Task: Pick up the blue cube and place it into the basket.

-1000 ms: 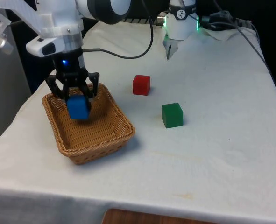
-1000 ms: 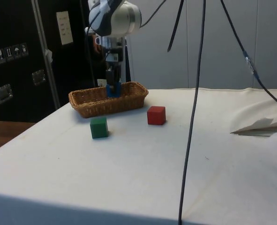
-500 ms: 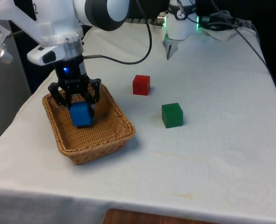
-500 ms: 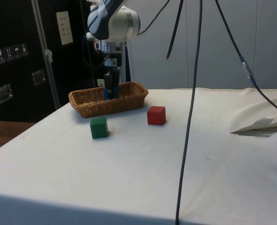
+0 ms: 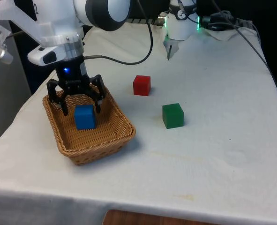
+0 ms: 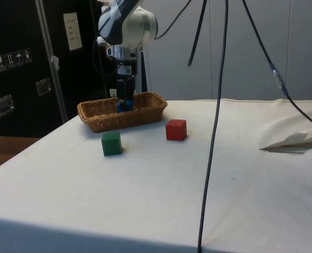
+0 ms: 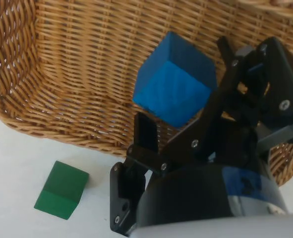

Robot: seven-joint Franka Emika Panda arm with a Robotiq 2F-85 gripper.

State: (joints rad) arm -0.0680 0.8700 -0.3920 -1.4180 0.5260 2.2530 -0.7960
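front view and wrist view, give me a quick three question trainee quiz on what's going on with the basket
1. True or false: the blue wooden cube lies inside the woven wicker basket.
2. Are the fingers of the black two-finger claw spread open or shut on the cube?
3. Which cube stands nearer the basket in the side view: A) the red cube B) the green cube

Key
1. True: it rests on the basket's floor.
2. Open: the fingers stand apart above the cube, not clamped on it.
3. A: the red cube sits just off the basket's right end.
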